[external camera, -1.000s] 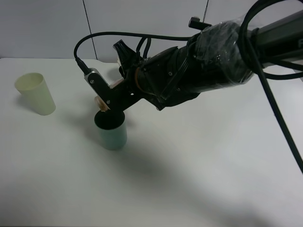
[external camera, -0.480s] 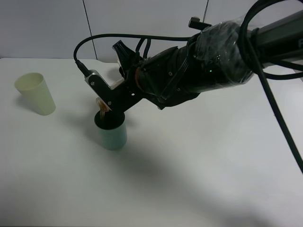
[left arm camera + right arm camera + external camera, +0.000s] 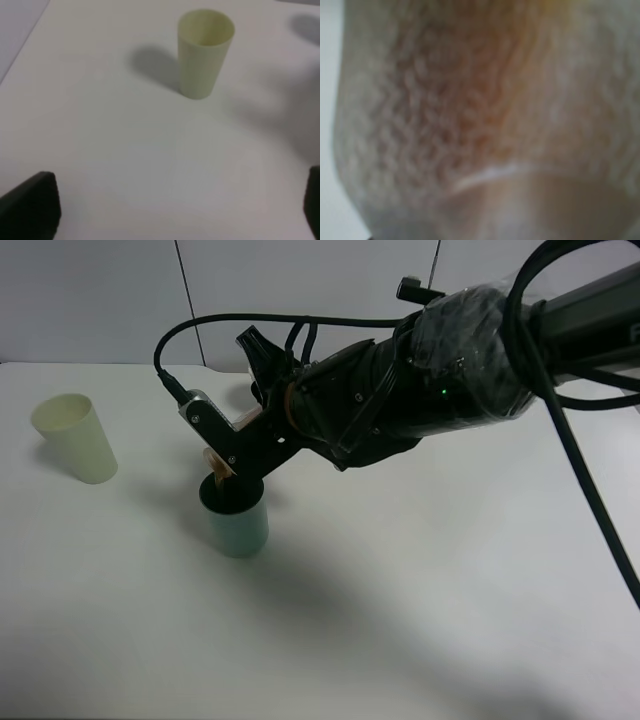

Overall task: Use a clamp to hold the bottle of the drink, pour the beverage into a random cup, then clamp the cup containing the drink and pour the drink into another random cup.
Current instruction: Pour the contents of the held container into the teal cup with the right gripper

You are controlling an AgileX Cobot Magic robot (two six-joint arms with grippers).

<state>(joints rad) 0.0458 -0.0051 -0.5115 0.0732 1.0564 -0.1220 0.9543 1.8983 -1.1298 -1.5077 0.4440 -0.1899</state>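
One bottle (image 3: 480,120) in clamped right claw (image 3: 224,448) over teal cup (image 3: 237,526); left claw (image 3: 172,205) apart.

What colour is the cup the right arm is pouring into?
Teal-green, darker inside; the cup shows best in the exterior high view.

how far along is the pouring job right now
Done: the right tool has the bottle gripped and tipped, its mouth over the teal cup. In hand: the first pour into that cup, though the flow itself is hard to make out. Left: gripping the teal cup and pouring it into another cup. Only the pale yellow-green cup shows, standing apart and untouched.
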